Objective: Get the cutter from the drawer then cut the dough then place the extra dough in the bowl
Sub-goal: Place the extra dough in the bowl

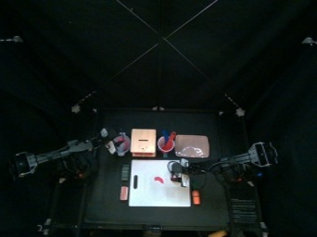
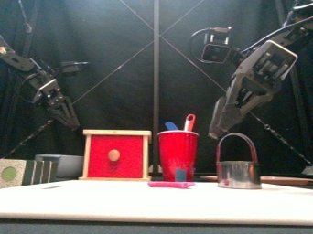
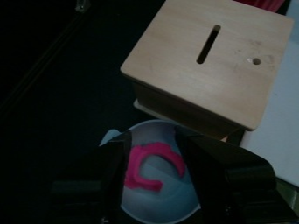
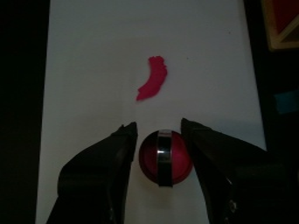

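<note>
Near the surface's [image 1: 102, 211] front edge, white cutting board [image 1: 148, 190] carries metal cutter [image 2: 239, 172], red dough inside, wire handle across. Right fingers [image 4: 122, 140] spread open either side; contact unclear. Loose pink dough strip [image 4: 152, 77] lies further along board. Toward surface's left edge, left fingers [image 3: 247, 179] open over blue-grey bowl [image 3: 158, 208] holding C-shaped dough scrap [image 3: 149, 168], just beside wooden box [image 3: 211, 66]. Red cup [image 2: 178, 151], pink tray [image 1: 195, 146] behind board. Black curtains all round.
</note>
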Robot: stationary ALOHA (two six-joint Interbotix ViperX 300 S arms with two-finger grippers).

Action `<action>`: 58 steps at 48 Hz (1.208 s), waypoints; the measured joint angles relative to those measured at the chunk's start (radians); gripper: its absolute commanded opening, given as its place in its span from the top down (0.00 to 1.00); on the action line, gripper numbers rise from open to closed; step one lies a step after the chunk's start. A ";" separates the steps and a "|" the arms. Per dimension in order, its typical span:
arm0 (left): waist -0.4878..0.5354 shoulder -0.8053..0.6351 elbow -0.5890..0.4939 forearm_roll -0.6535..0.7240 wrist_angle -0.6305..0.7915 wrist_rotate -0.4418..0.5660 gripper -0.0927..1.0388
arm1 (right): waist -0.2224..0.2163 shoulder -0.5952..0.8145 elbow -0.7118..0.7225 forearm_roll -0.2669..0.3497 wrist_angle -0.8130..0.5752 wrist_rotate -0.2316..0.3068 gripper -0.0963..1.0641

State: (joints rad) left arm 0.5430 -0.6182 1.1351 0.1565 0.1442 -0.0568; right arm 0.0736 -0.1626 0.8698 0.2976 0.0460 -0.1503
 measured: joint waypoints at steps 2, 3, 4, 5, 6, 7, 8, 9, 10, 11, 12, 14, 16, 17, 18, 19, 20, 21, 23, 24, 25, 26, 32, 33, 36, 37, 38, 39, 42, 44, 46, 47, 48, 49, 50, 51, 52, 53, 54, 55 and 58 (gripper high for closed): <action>0.000 0.002 0.000 0.000 -0.003 0.000 0.19 | 0.000 -0.002 0.000 0.000 0.000 0.000 0.21; 0.000 0.002 0.002 -0.002 -0.005 0.000 0.19 | 0.000 0.000 0.000 0.000 0.000 0.000 0.21; -0.002 0.002 0.002 -0.002 -0.006 0.000 0.19 | 0.000 -0.002 0.000 -0.002 0.000 0.000 0.21; -0.002 0.000 0.000 -0.002 -0.009 0.000 0.19 | 0.000 0.000 0.000 0.000 0.000 0.000 0.21; -0.002 0.002 0.002 -0.003 -0.012 0.000 0.19 | 0.000 -0.002 0.000 0.000 0.000 0.000 0.21; -0.005 0.002 0.002 -0.005 -0.015 0.000 0.19 | -0.002 -0.002 0.000 0.000 0.000 0.000 0.21; -0.008 0.002 0.000 -0.008 -0.020 0.000 0.19 | 0.000 0.000 0.000 0.000 0.000 0.000 0.21; -0.011 0.002 0.002 -0.009 -0.025 0.000 0.19 | 0.000 -0.002 0.000 -0.002 0.000 0.000 0.21; -0.017 0.000 0.002 -0.012 -0.031 0.000 0.19 | 0.000 0.000 0.000 0.000 0.000 0.000 0.21; -0.023 0.002 0.002 -0.017 -0.037 -0.003 0.19 | 0.000 0.000 0.000 0.000 0.000 0.000 0.21; -0.032 0.002 0.000 -0.020 -0.046 -0.002 0.19 | -0.002 0.000 0.000 -0.002 0.000 0.000 0.21; -0.071 0.002 0.002 -0.029 -0.075 0.003 0.19 | -0.002 -0.002 0.000 0.000 0.000 0.000 0.21; -0.110 0.002 0.000 -0.031 -0.101 0.009 0.19 | -0.002 0.000 0.000 -0.002 0.000 0.000 0.21; -0.137 0.000 0.002 -0.029 -0.118 0.014 0.19 | -0.002 0.000 0.000 0.000 0.000 0.000 0.21; -0.160 0.002 0.002 -0.028 -0.133 0.012 0.19 | -0.002 0.000 0.000 0.000 0.000 0.000 0.21; -0.186 0.002 0.002 -0.021 -0.152 0.012 0.19 | -0.002 0.002 0.000 0.000 0.000 0.000 0.21; -0.210 0.003 0.000 -0.014 -0.175 0.011 0.19 | -0.002 0.003 0.000 0.000 0.000 0.000 0.21; -0.235 0.005 0.000 -0.006 -0.196 0.011 0.19 | -0.003 0.003 0.000 -0.002 0.000 0.000 0.21; -0.281 0.006 -0.002 0.012 -0.238 0.009 0.19 | -0.002 0.006 -0.002 0.000 0.000 0.000 0.21; -0.299 0.006 -0.003 0.020 -0.255 0.009 0.19 | -0.003 0.006 -0.002 0.000 0.000 0.000 0.21; -0.318 0.008 -0.005 0.026 -0.270 0.011 0.19 | -0.003 0.008 -0.005 -0.002 0.000 -0.002 0.21; -0.337 0.011 -0.008 0.035 -0.288 0.009 0.19 | -0.002 0.009 -0.005 -0.002 0.000 0.000 0.21; -0.417 0.048 -0.041 0.066 -0.339 0.009 0.19 | -0.003 0.020 -0.014 -0.003 0.000 0.000 0.21; -0.425 0.060 -0.051 0.067 -0.342 0.009 0.19 | -0.003 0.021 -0.014 -0.003 0.000 0.000 0.21; -0.439 0.106 -0.078 0.075 -0.345 0.009 0.19 | -0.003 0.026 -0.017 -0.002 0.000 0.000 0.21; -0.442 0.121 -0.089 0.077 -0.345 0.009 0.19 | -0.003 0.028 -0.018 -0.002 0.000 0.000 0.21; -0.445 0.138 -0.097 0.081 -0.345 0.009 0.19 | -0.003 0.028 -0.018 -0.002 0.000 0.000 0.21; -0.448 0.164 -0.112 0.087 -0.345 0.009 0.19 | -0.003 0.031 -0.018 0.000 0.000 0.000 0.21; -0.454 0.230 -0.149 0.104 -0.347 0.009 0.19 | -0.003 0.031 -0.018 0.002 0.000 0.000 0.21; -0.456 0.275 -0.172 0.121 -0.347 0.009 0.19 | -0.003 0.029 -0.020 0.003 0.000 0.000 0.21; -0.460 0.324 -0.201 0.140 -0.347 0.009 0.19 | -0.003 0.031 -0.021 0.005 0.000 0.000 0.21; -0.462 0.350 -0.215 0.150 -0.347 0.009 0.19 | -0.003 0.029 -0.021 0.005 0.000 0.000 0.21; -0.466 0.380 -0.233 0.161 -0.347 0.009 0.19 | -0.003 0.031 -0.021 0.003 0.000 0.000 0.21; -0.468 0.394 -0.241 0.166 -0.347 0.009 0.19 | -0.005 0.029 -0.021 0.003 0.000 0.000 0.21; -0.471 0.423 -0.255 0.175 -0.347 0.011 0.19 | -0.005 0.028 -0.021 0.003 0.000 0.000 0.21; -0.474 0.442 -0.265 0.179 -0.347 0.009 0.19 | -0.005 0.028 -0.021 0.003 0.000 0.000 0.21; -0.477 0.459 -0.275 0.184 -0.347 0.011 0.19 | -0.005 0.025 -0.021 0.003 0.000 0.000 0.21; -0.480 0.476 -0.284 0.186 -0.347 0.009 0.19 | -0.006 0.021 -0.021 0.002 0.000 0.000 0.21; -0.485 0.491 -0.293 0.187 -0.347 0.009 0.19 | -0.005 0.017 -0.021 0.002 0.000 0.002 0.21; -0.489 0.512 -0.304 0.189 -0.345 0.009 0.19 | -0.006 0.009 -0.020 -0.002 0.000 0.000 0.21; -0.503 0.549 -0.327 0.189 -0.341 0.009 0.19 | -0.011 -0.011 -0.018 -0.005 0.000 0.000 0.21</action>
State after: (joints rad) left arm 0.0399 -0.0690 0.8084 0.3451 -0.1963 -0.0476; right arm 0.0629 -0.1733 0.8514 0.2930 0.0460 -0.1503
